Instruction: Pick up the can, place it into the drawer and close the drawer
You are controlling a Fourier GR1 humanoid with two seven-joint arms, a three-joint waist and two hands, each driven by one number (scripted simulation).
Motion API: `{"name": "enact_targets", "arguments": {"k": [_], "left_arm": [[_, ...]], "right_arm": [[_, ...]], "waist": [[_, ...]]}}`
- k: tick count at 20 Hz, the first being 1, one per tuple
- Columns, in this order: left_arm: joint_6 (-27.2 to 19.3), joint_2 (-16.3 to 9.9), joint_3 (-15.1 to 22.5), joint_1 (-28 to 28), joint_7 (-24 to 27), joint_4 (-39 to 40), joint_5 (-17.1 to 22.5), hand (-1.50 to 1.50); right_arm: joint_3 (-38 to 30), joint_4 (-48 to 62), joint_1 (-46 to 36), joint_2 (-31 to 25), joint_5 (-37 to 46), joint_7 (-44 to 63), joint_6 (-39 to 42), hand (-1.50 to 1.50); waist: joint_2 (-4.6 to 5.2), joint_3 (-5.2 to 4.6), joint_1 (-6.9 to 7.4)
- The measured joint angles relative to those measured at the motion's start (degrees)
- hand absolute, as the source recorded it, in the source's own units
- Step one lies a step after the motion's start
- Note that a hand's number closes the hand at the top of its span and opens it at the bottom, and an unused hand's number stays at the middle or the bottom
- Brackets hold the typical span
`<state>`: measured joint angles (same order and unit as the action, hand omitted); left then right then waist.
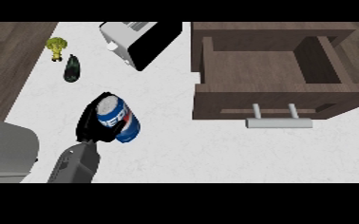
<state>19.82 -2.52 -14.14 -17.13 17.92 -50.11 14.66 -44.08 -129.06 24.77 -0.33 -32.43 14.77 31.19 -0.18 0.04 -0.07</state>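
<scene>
A blue can (123, 123) with a red and white logo and a silver top is tilted, its top toward the far left. My left hand (91, 119) is shut on it, its black fingers curling round the can's left side and top. The grey forearm (76, 163) comes in from the lower left. At the right a dark wooden drawer (261, 103) stands pulled out, with nothing inside and a silver bar handle (278, 122) at its front. The can is well to the left of the drawer. My right hand does not show.
A white and black toaster (135, 42) stands at the back, left of the drawer. A broccoli floret (57, 45) and a dark elongated vegetable (72, 69) lie at the far left. A large grey rounded shape (15, 149) fills the lower left edge. White counter (175, 152) lies between can and drawer.
</scene>
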Motion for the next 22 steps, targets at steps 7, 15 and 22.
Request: {"name": "enact_targets", "arguments": {"k": [7, 15, 22], "left_arm": [[-12.57, 2.04, 4.98, 1.88, -4.83, -13.07, 3.82, 1.50], [-21.78, 2.01, 8.70, -2.60, -14.01, -25.04, 1.90, 1.50], [-30.47, 2.16, 13.46, -8.46, -21.41, -30.62, 0.10, 1.50]], "right_arm": [[1.28, -1.29, 1.59, 0.02, -0.41, -0.61, -0.97, -1.50], [3.37, -1.68, 2.16, 0.16, 0.85, -1.30, -2.34, -1.50], [2.37, -0.93, 1.98, -1.06, -0.78, -1.21, -2.52, -1.50]], "waist": [[-0.02, -0.01, -0.06], [0.01, -0.02, -0.18], [0.07, -0.02, -0.36]]}}
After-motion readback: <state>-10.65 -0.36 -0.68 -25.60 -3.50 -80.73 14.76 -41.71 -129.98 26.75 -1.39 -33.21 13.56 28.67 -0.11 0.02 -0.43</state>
